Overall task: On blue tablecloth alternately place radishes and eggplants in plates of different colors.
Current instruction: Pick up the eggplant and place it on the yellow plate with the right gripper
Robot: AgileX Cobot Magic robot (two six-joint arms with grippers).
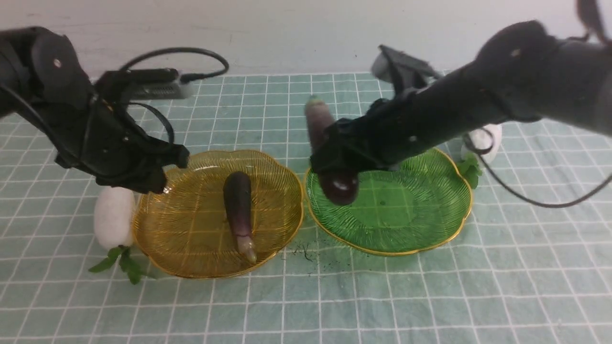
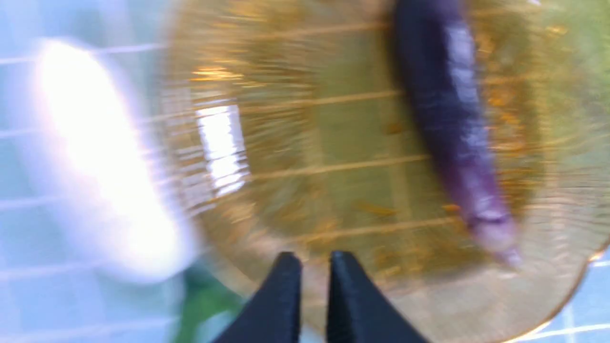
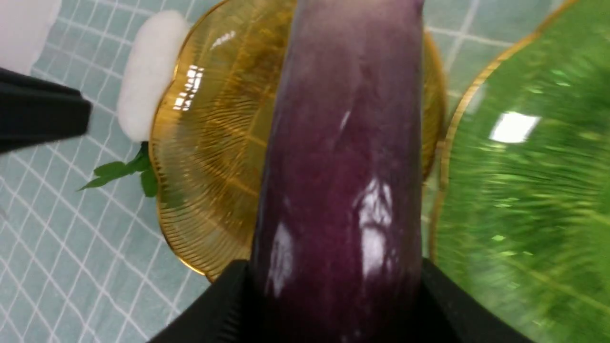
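Observation:
My right gripper (image 1: 334,165) is shut on a dark purple eggplant (image 1: 330,153) and holds it over the near left edge of the green plate (image 1: 420,210); the eggplant fills the right wrist view (image 3: 338,181). The other eggplant (image 1: 239,210) lies in the amber plate (image 1: 191,229), also blurred in the left wrist view (image 2: 448,124). My left gripper (image 1: 165,172) is shut and empty above the amber plate's left rim (image 2: 312,267). One radish (image 1: 114,217) lies left of the amber plate. The other radish (image 1: 483,138) lies behind the green plate, half hidden by my right arm.
The blue tablecloth (image 1: 430,296) covers the table. Some dark crumbs (image 1: 306,253) lie on it between the plates at the front. A cable (image 1: 526,196) from the right arm hangs over the cloth right of the green plate.

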